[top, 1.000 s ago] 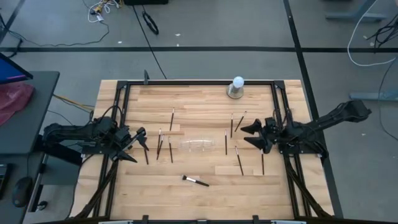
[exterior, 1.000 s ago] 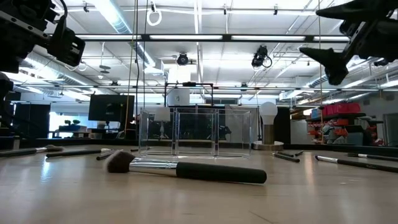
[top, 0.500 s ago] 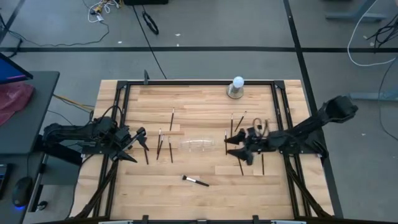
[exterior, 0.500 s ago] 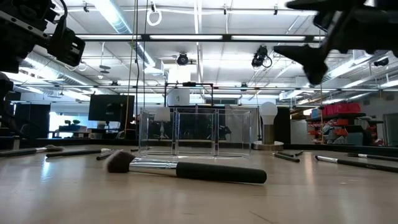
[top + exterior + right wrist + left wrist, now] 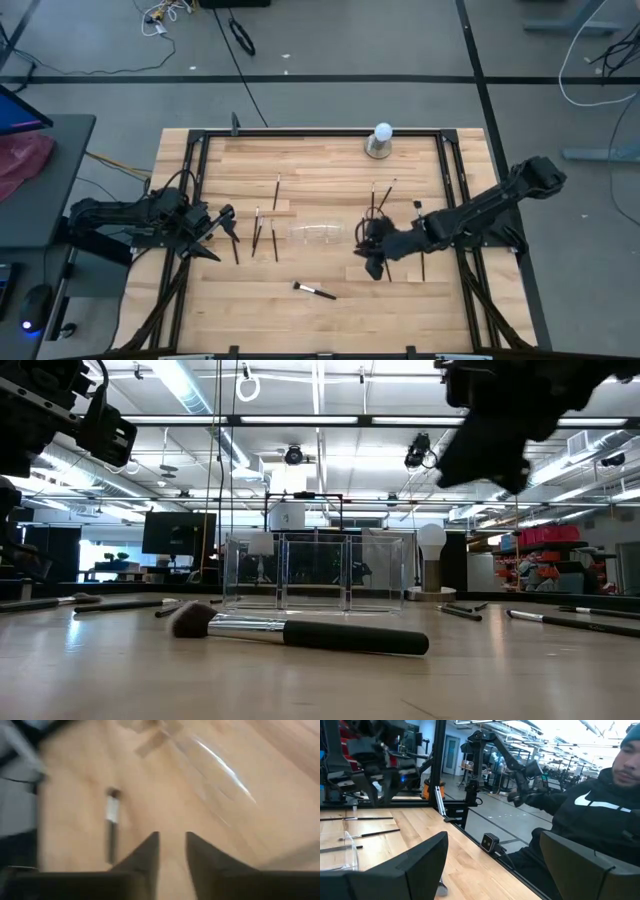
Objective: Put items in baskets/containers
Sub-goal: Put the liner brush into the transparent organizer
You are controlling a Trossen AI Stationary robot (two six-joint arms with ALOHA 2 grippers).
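Right gripper [image 5: 370,252]: out over mid-table, at four o'clock off the clear holder [image 5: 318,233]; fingers [image 5: 145,851] nearly together, nothing between them.
Left gripper [image 5: 222,232]: parked at the nine o'clock edge, jaws wide apart, empty.
Brushes: scattered flat around the holder; big brush [image 5: 313,291] at six o'clock.

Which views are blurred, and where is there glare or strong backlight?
Right wrist view: everything is smeared by motion, with bright streaks of glare on the clear plastic compartment holder. Low view: the dark right gripper is a blurred silhouette against bright ceiling lights, while the large black-handled makeup brush lying in front is sharp. High view: evenly lit, sharp.
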